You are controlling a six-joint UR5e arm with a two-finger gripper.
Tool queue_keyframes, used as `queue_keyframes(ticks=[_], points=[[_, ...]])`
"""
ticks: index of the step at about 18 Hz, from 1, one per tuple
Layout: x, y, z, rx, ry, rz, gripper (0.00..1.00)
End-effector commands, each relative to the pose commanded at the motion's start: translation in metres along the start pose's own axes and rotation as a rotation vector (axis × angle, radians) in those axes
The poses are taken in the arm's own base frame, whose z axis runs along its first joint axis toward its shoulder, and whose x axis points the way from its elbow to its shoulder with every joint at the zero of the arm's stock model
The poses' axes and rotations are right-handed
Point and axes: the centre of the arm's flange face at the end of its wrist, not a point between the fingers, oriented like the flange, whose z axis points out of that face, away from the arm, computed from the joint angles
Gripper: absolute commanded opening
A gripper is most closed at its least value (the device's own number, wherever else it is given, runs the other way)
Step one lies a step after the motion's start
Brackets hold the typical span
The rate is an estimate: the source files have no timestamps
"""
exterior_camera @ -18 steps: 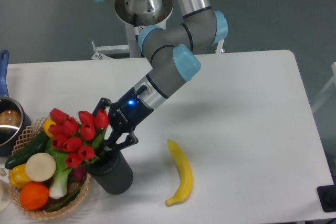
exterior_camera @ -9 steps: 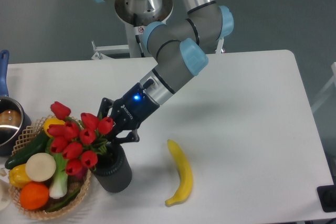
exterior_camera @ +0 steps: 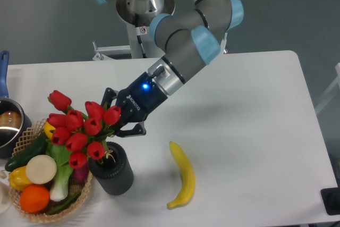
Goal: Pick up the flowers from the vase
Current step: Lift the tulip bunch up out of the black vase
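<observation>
Basket beside vase, banana nearby

- flowers: red heads with a soft, satiny sheen; green leaves matt.
- vase: dark grey, ribbed wall, matt, rubbery or plastic look.
- gripper: black matt plastic-like body; the fingers look like dark metal.
- arm: brushed grey metal tubes, smooth light-blue plastic joint caps.
- table: white, smooth, faintly glossy top.
- basket: woven wicker, rough, tan.
- banana: yellow skin, smooth, dull.
- pot: shiny steel, blue handle.
</observation>
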Motion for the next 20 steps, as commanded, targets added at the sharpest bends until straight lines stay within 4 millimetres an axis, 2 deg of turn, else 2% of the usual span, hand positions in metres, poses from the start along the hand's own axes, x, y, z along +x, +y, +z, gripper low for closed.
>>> queue_keyframes(ticks=[4,11,15,18,20], points=[[-0.004,-0.018,-0.010,0.035,0.000,-0.048,0.00],[-0.001,-0.044,-0.042,0.099,-0.008,-0.086,0.00],[-0.009,-0.056,-0.070,0.144,-0.024,-0.124,0.00],[-0.016,-0.059,-0.091,0.152,-0.059,-0.136,0.00],[-0.023,-0.057,-0.113,0.147,-0.109,-0.121,0.00]])
